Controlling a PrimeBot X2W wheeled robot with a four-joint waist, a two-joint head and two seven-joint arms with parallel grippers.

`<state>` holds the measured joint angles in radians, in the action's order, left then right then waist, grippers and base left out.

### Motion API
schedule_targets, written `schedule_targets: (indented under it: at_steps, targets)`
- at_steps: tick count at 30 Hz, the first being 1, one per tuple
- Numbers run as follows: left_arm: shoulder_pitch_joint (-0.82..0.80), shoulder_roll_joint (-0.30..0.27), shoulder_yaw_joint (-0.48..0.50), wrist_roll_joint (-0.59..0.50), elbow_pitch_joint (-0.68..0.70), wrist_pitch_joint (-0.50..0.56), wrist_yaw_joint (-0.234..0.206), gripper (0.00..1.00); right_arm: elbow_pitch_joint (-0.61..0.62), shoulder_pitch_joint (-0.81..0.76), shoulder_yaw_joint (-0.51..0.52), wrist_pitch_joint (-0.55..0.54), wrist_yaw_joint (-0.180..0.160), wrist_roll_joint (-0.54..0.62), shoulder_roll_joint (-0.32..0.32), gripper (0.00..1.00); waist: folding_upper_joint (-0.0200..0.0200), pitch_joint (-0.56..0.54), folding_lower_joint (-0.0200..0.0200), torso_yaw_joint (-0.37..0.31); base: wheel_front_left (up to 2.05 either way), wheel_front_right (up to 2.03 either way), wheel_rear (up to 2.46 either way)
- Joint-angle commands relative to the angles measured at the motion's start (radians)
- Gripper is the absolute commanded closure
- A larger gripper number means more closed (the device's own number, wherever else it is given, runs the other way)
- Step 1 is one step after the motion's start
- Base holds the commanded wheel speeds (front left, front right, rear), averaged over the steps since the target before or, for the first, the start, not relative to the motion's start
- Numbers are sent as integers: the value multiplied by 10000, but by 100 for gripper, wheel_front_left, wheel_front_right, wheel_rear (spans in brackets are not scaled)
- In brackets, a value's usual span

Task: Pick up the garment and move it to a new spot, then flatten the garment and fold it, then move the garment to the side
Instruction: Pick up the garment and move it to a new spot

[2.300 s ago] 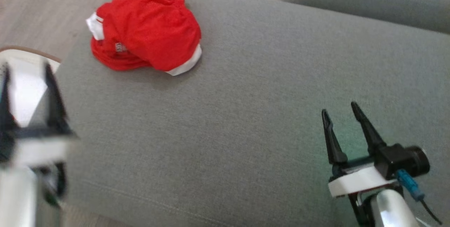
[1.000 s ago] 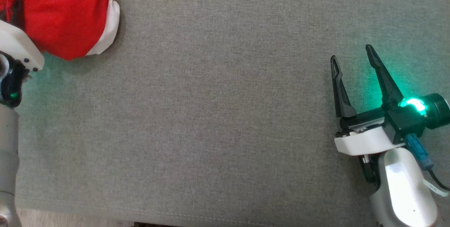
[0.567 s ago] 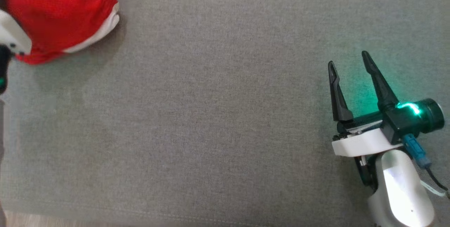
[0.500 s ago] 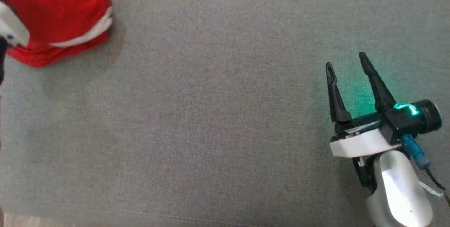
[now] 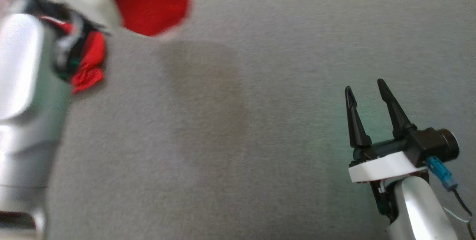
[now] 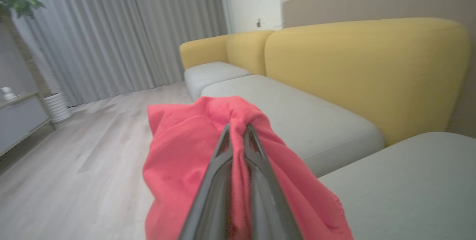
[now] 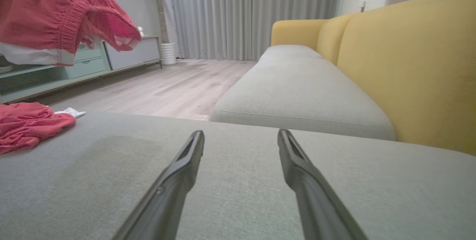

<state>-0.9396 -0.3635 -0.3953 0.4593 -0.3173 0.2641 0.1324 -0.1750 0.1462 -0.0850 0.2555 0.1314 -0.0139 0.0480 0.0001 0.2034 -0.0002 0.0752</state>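
Left tool (image 6: 238, 127) pinches the red garment (image 6: 178, 165), which drapes around it.

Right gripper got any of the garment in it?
No, the right gripper has its fingers apart, nothing between them, above the grey cushion; the red garment hangs at the right wrist view's upper left.

Red garment (image 6: 178, 158) between closed jaws, grey sofa cushion (image 6: 297, 121) beyond.

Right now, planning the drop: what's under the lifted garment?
Under the garment: shadowed grey cushion and a red bunch lying near its edge. The left arm hides the rest.
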Motion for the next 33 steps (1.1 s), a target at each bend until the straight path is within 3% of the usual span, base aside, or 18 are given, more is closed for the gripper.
schedule_targets:
  at_steps: [1, 8, 18, 23, 25, 33]
  targets:
    - [-562, -136, 194, 50, 425, -9, -27, 100, 286, -19, -158, 62, -7, -100, 22, 0, -1, -346, 2, -486, 0, 0, 0]
    - [486, 1281, -855, 353, 146, -635, -26, 100, 341, -131, 67, 62, -7, -364, 22, 0, -1, -207, 2, -1316, 0, 0, 0]
    - [2140, 2100, -1595, -2, -2745, -2421, -361, 100, 439, 35, 16, 62, -7, -539, 22, 0, -1, 461, 2, -2210, 0, 0, 0]
    - [2223, 2389, -1597, -78, -4089, -3627, -482, 100, 444, 83, 84, 62, -7, -565, 22, 0, -1, 614, 2, -2280, 0, 0, 0]
    - [2147, 2477, -1546, -92, -4461, -4087, -581, 0, 427, 77, 123, 62, -7, -553, 22, 0, -1, 590, 2, -2239, 0, 0, 0]
    - [2064, 2749, -1696, 34, -5129, -4967, -328, 0, 312, -7, 189, 62, -7, -405, 22, 0, -1, -156, 2, -1806, 0, 0, 0]
